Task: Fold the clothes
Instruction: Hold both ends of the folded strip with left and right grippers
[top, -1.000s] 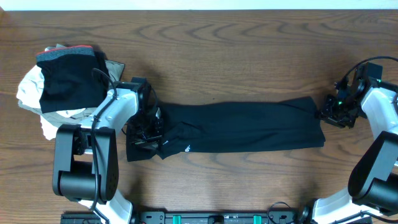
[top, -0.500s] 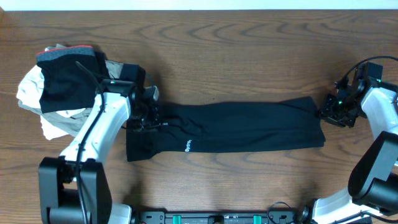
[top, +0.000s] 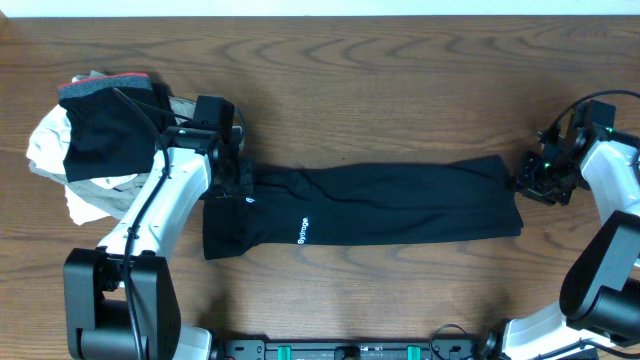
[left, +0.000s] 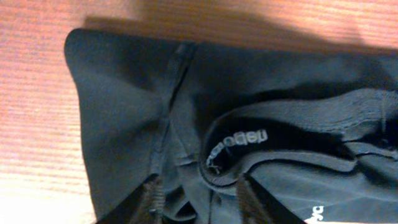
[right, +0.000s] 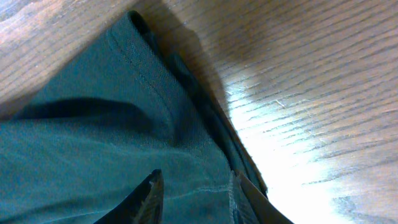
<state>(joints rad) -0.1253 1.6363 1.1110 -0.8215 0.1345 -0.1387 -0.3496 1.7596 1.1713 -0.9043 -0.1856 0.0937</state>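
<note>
Across the middle of the wooden table (top: 400, 70) the black garment (top: 400, 205) lies stretched in a long flat band, with white lettering (top: 302, 231) near its left end. Over that end the left gripper (top: 238, 183) hovers, its fingers parted and gripping nothing. The right gripper (top: 532, 180) hangs at the right hem, jaws apart. A heap of other clothes (top: 60, 160) sits far left.

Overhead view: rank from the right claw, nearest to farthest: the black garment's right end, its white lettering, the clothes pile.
1. The black garment's right end: right side, just beside the right claw.
2. The white lettering: left of centre, on the garment.
3. The clothes pile: far left of the table.
</note>
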